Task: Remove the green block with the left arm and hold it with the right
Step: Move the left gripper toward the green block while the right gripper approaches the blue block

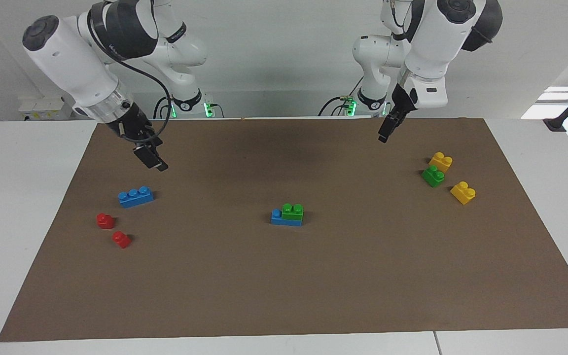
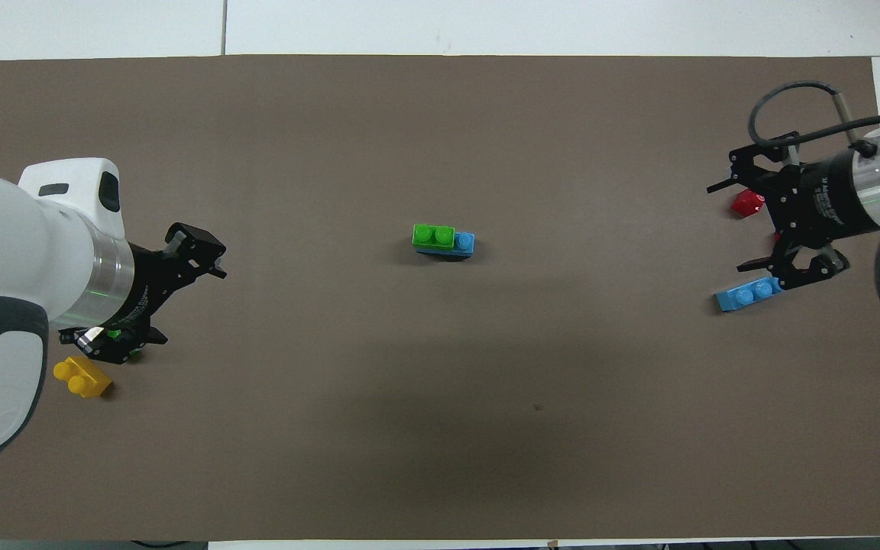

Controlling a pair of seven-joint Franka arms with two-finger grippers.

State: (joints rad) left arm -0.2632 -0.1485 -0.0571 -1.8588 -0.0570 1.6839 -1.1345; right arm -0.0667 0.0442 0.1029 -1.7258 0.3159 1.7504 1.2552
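Observation:
A green block (image 1: pixel 292 211) (image 2: pixel 433 235) sits on a blue brick (image 1: pixel 284 220) (image 2: pixel 465 243) at the middle of the brown mat. A second green block (image 1: pixel 433 175) lies toward the left arm's end, between two yellow bricks; in the overhead view only a sliver of it (image 2: pixel 113 334) shows under the left hand. My left gripper (image 1: pixel 385 134) (image 2: pixel 189 299) hangs open and empty in the air over the mat, beside that group. My right gripper (image 1: pixel 153 160) (image 2: pixel 729 228) hangs open and empty over the mat at the right arm's end.
Two yellow two-stud bricks (image 1: pixel 440 161) (image 1: pixel 463 192) lie at the left arm's end; one shows in the overhead view (image 2: pixel 82 377). A loose blue three-stud brick (image 1: pixel 136 196) (image 2: pixel 747 294) and two red bricks (image 1: pixel 105 220) (image 1: pixel 121 239) lie at the right arm's end.

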